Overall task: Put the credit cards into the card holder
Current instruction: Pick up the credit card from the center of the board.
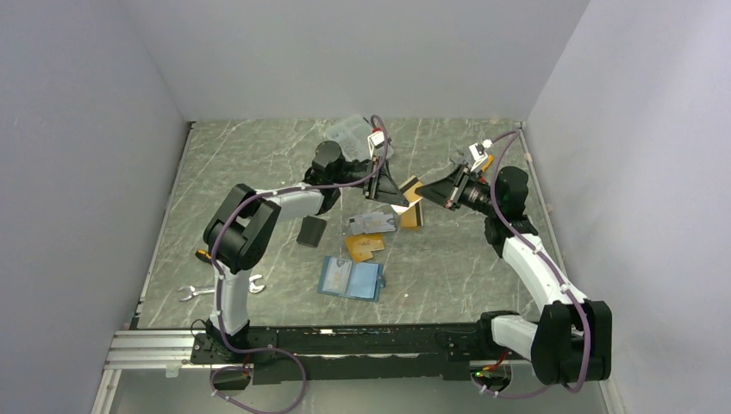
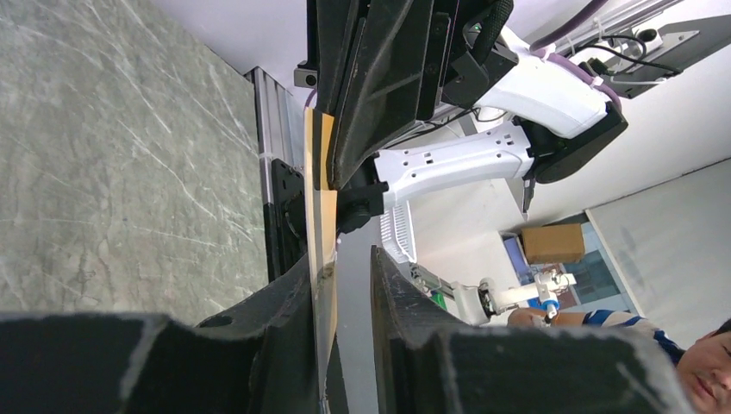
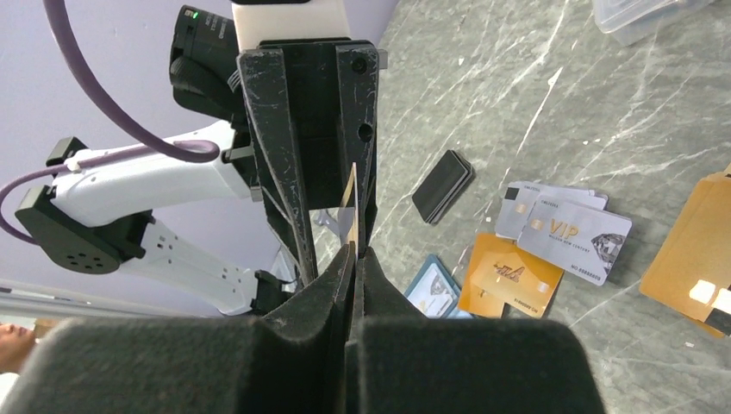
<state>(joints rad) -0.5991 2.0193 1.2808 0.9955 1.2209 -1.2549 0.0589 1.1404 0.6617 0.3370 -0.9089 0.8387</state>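
An orange-gold credit card with a dark stripe (image 1: 411, 191) hangs in the air between my two grippers. My right gripper (image 1: 431, 191) is shut on it; the card shows edge-on between its fingers in the right wrist view (image 3: 349, 203). My left gripper (image 1: 398, 197) is open around the card's other end. In the left wrist view the card (image 2: 323, 224) lies against one finger (image 2: 284, 302), with a gap to the other. The teal-blue card holder (image 1: 351, 279) lies open on the table, nearer the arm bases. Silver-grey cards (image 1: 372, 224) and an orange card (image 1: 364, 246) lie between.
A flat black case (image 1: 311, 230) lies left of the loose cards. A clear plastic box (image 1: 353, 134) stands at the back. More orange cards (image 1: 412, 217) lie under the grippers. A wrench (image 1: 194, 291) lies at the front left. Walls enclose three sides.
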